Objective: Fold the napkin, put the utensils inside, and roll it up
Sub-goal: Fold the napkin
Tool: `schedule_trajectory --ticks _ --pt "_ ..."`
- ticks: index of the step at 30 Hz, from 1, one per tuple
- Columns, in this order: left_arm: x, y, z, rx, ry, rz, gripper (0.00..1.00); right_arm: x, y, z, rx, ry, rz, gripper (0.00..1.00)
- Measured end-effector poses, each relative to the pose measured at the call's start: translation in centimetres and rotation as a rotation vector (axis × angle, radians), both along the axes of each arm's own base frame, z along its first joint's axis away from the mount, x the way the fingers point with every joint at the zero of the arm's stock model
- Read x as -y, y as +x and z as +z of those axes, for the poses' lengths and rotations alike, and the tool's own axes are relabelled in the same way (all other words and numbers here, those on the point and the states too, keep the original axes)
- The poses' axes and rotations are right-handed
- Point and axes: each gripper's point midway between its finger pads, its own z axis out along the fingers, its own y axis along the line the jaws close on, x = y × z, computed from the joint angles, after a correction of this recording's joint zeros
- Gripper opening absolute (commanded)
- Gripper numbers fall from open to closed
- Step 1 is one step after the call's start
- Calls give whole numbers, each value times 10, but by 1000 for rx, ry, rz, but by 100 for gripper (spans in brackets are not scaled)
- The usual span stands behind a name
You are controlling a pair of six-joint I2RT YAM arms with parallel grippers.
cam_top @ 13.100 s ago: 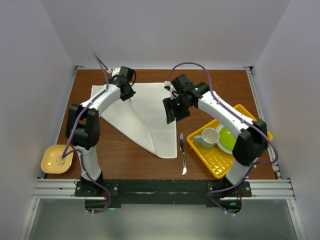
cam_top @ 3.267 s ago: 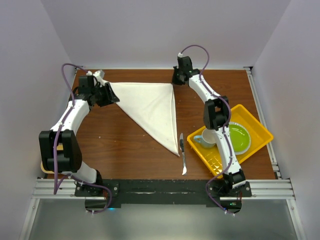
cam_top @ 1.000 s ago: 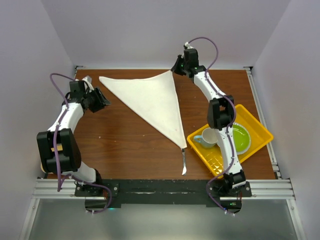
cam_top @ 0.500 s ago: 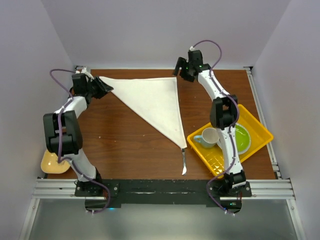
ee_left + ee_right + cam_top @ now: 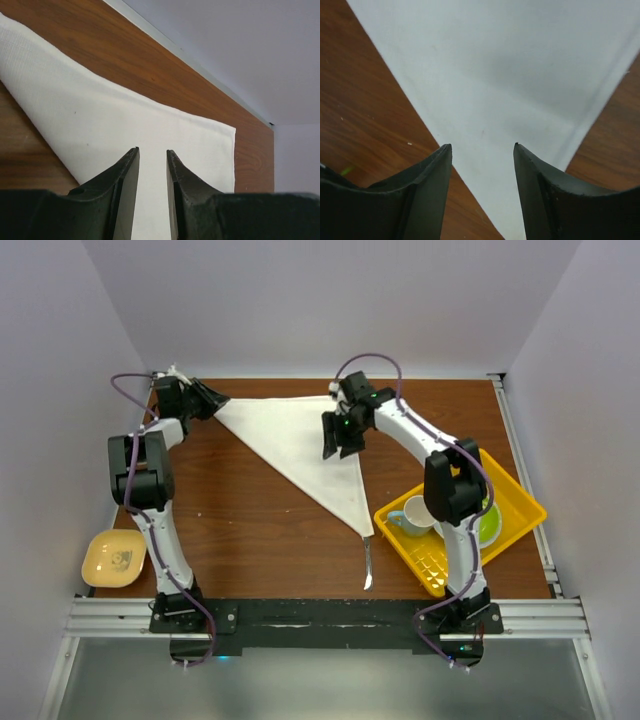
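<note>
The white napkin (image 5: 300, 445) lies folded into a triangle on the brown table, its long tip pointing to the near side. The silver knife (image 5: 367, 566) lies at that tip, with its far end under the cloth. My left gripper (image 5: 212, 397) is at the napkin's far left corner. In the left wrist view it (image 5: 152, 152) is open a little, with the napkin (image 5: 150, 120) flat beyond the fingers. My right gripper (image 5: 334, 443) hovers over the napkin's right part. In the right wrist view it (image 5: 482, 146) is open and empty above the cloth (image 5: 510, 65).
A yellow tray (image 5: 430, 562) at the right holds a white cup (image 5: 420, 512) and a green plate (image 5: 487, 522). A yellow bowl (image 5: 113, 558) sits at the near left edge. The back wall runs close behind the napkin.
My right gripper has left the napkin's far right corner and moved nearer and left, over the cloth. My left gripper has moved a little toward the far left corner. The napkin stays flat.
</note>
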Motion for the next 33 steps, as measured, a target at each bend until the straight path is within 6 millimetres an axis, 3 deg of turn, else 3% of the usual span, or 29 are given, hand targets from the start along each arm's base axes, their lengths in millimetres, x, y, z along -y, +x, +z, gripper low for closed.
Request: schedule_trajectory --ticks 4,6,12,17,20,22,23,25,27,30,32,33 --pt "-5 18 -20 -28 -7 17 27 -19 -43 -25 -80 -58 125 48" --pt "-9 22 -34 -70 -1 37 25 -23 -54 -32 -104 -77 157 45" --pt "-23 2 -75 -276 60 102 21 -28 -82 -52 -151 -121 231 44" --pt "-42 -9 -75 -328 186 136 23 -44 -135 -76 -227 -161 343 42" --pt "-56 -21 -74 -377 279 157 28 -58 -158 -75 -241 -147 421 43" --pt "-64 -30 -69 -406 328 170 38 -66 -170 -73 -249 -131 467 49" --pt "-66 -34 -63 -409 345 174 40 -68 -173 -73 -249 -128 481 59" --pt "-68 -38 -48 -401 355 180 42 -70 -170 -68 -242 -130 476 69" --pt "-66 -37 -26 -364 348 177 43 -71 -150 -58 -197 -135 411 77" --pt "-54 -36 5 -294 322 155 44 -74 -86 -28 -59 -102 210 80" --pt "-38 -41 19 -264 310 129 45 -57 -43 -11 -5 -78 73 80" --pt "-27 -44 24 -255 303 113 45 -47 -12 3 38 -66 -15 79"
